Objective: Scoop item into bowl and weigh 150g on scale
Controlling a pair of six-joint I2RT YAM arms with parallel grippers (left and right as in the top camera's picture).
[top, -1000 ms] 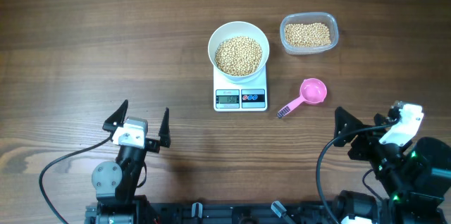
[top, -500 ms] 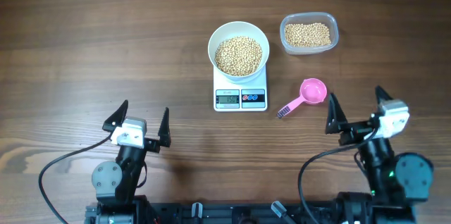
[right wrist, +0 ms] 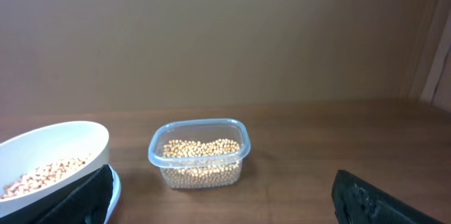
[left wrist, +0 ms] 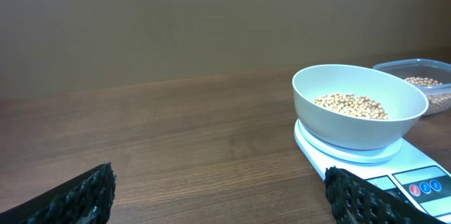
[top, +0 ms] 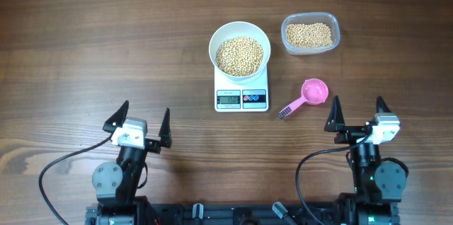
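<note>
Near the centre of the bench (top: 106,41), the white bowl (top: 213,47) sits on the scale (top: 241,99) with a heap of beans (top: 239,56) inside, while a clear tub (top: 337,34) of more beans and a pink scoop (top: 311,94) lie just to its right. Your left claw (top: 146,106) and right claw (top: 357,100) both wait at the near edge, jaws spread wide and holding nothing, well apart from the scale. Because the display is too small to read, another scoop may overshoot the target, and a claw brushing the bowl would likely falsify the weight.
</note>
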